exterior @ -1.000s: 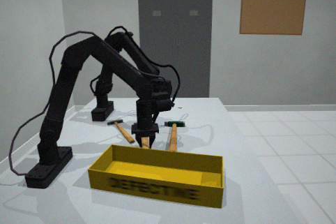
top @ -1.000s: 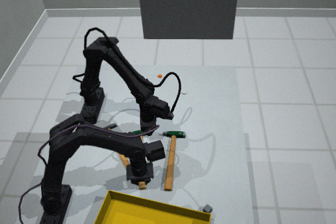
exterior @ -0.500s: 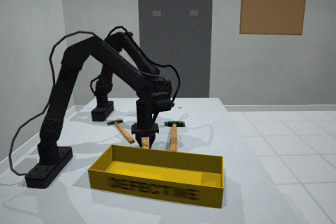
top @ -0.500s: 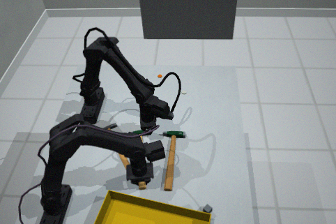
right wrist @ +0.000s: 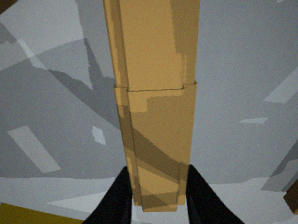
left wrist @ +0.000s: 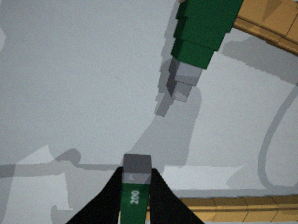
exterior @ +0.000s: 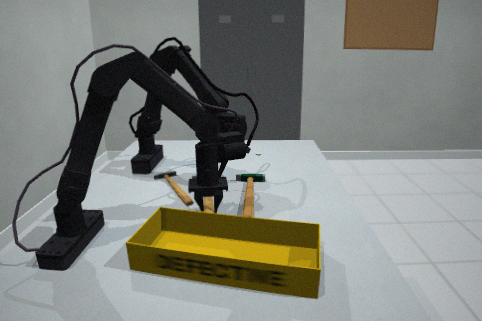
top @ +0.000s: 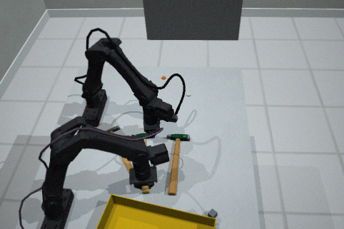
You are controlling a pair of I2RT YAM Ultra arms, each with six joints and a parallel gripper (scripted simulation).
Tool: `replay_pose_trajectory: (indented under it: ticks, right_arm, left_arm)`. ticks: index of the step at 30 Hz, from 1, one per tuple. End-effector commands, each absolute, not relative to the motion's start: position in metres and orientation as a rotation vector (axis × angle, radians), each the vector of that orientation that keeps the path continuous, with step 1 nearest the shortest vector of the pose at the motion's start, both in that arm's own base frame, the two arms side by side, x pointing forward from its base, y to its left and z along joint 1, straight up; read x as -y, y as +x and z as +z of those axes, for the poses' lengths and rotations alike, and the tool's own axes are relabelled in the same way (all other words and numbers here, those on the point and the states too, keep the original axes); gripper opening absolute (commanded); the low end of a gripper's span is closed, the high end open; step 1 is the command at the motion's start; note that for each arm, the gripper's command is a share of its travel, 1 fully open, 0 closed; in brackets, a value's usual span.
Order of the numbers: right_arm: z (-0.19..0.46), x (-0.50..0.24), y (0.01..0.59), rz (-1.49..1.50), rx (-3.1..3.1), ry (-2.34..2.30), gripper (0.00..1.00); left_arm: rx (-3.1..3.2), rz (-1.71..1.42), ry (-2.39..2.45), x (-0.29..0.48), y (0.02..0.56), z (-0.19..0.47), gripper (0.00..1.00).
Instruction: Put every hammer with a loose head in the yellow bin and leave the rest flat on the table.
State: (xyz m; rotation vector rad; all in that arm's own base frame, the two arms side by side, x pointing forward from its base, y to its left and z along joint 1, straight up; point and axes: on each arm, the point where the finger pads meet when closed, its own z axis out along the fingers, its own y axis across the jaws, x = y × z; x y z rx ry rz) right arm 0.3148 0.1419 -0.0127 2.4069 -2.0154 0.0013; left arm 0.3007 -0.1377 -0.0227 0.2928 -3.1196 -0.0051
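Note:
Three hammers lie on the table. My left gripper (top: pixel 151 133) (left wrist: pixel 136 174) is shut on the green head (top: pixel 141 135) (left wrist: pixel 135 192) of the middle hammer. My right gripper (top: pixel 143 184) (exterior: pixel 208 196) (right wrist: pixel 158 172) is shut on the same hammer's wooden handle (right wrist: pixel 152 125) (exterior: pixel 208 204) near its end (top: pixel 145 190). A second green-headed hammer (top: pixel 178 137) (exterior: pixel 250 177) (left wrist: pixel 200 30) lies flat beside it, with its handle (top: pixel 174 167) pointing at the bin. A third hammer with a dark head (top: pixel 114 128) (exterior: pixel 162 175) lies behind my right arm. The yellow bin (top: pixel 118 207) (exterior: pixel 225 259) stands at the table's front and holds no hammer.
A small grey cube (top: pixel 213 213) lies by the bin's corner. A small orange object (top: pixel 163 77) and a small white one (top: pixel 188 95) lie at the far side of the table. Both arm bases stand along one table edge.

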Motion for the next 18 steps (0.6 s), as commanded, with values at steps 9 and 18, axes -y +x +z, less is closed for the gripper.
replay_pose_trajectory:
  ticks: [9, 18]
  right_arm:
    - [-0.010, -0.138, 0.313, 0.025, 2.014, 2.405, 0.24]
    - [-0.014, -0.124, 0.310, 0.049, 2.000, 2.351, 0.24]
  left_arm:
    - [3.140, 0.010, 0.292, 0.140, 0.304, -0.019, 0.13]
    - [3.109, -0.091, 0.297, 0.121, 0.293, -0.020, 0.13]
